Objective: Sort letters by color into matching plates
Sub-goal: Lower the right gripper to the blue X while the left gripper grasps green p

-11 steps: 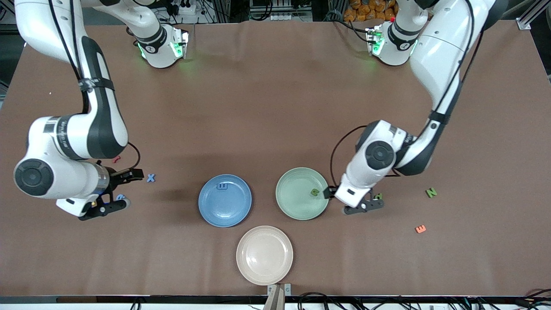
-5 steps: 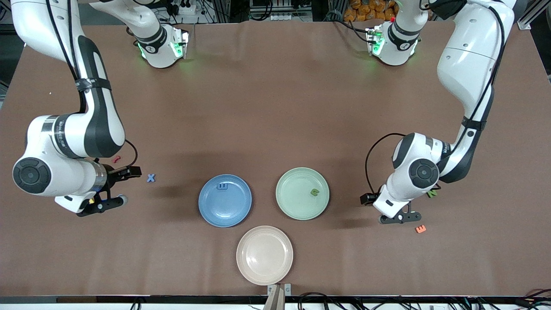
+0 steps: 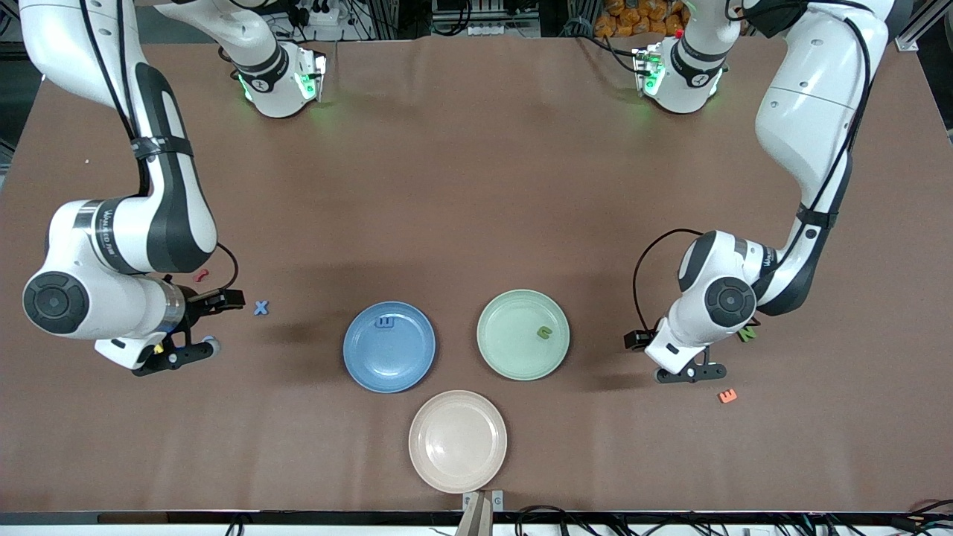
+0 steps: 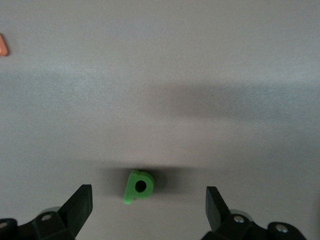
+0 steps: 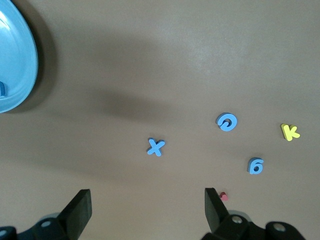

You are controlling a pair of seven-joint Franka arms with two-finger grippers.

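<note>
Progress check: one blue letter (image 3: 386, 322) lies in the blue plate (image 3: 389, 371), and one green letter (image 3: 545, 332) lies in the green plate (image 3: 497, 350). Both plates sit on the counter (image 3: 476, 186) side by side, the green one toward the left arm's end. The beige plate (image 3: 458, 476), nearer the front camera than the blue plate, holds nothing.

Left claw (image 3: 689, 372) hangs with its fingers apart and nothing in them, over the counter toward the left arm's end from the green plate. The left wrist view shows a green P (image 4: 137, 186) lying flat between the spread fingers. A green N (image 3: 747, 333) lies close by, partly hidden by the arm, with an orange E (image 3: 727, 396) near it.

Right claw (image 3: 195, 324) is also spread and empty, toward the right arm's end from the blue plate. Its wrist view shows three blue letters loose: an X (image 5: 156, 146), a round one (image 5: 227, 121) and a 6 (image 5: 255, 165), plus a yellow K (image 5: 290, 131).

Judgement: two letters sorted; at least five visible ones remain.
</note>
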